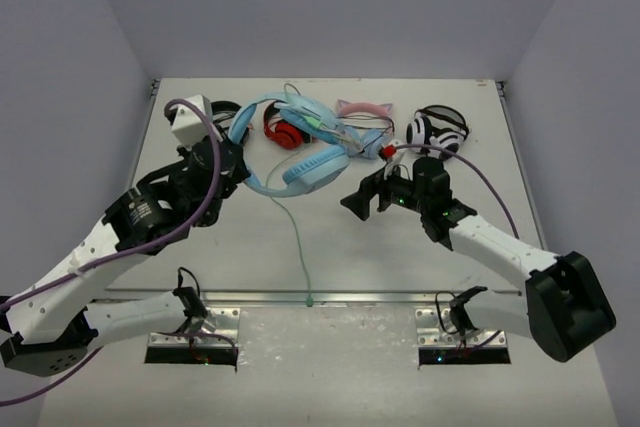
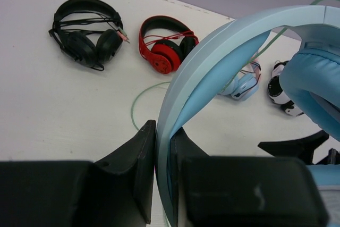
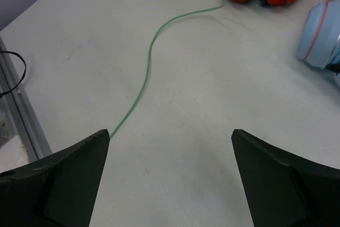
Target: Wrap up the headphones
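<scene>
white table [image 1: 385, 262] carries black headphones [image 2: 79, 46], red headphones [image 2: 162, 57], trailing green cable [image 3: 146, 70].

Overhead camera looks down on the table [image 1: 400, 247]; both close wrist cameras share the red headphones [image 2: 166, 51].

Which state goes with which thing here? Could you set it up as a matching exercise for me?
Things:
1. left gripper
2. right gripper
3. pale-green cable
4. red headphones

States:
A. open, holding nothing
B. lying beside a black pair
C. shut on the headband of the light-blue headphones
D. trailing across the table toward its near edge

Pairs: 1-C, 2-A, 3-D, 4-B
</scene>
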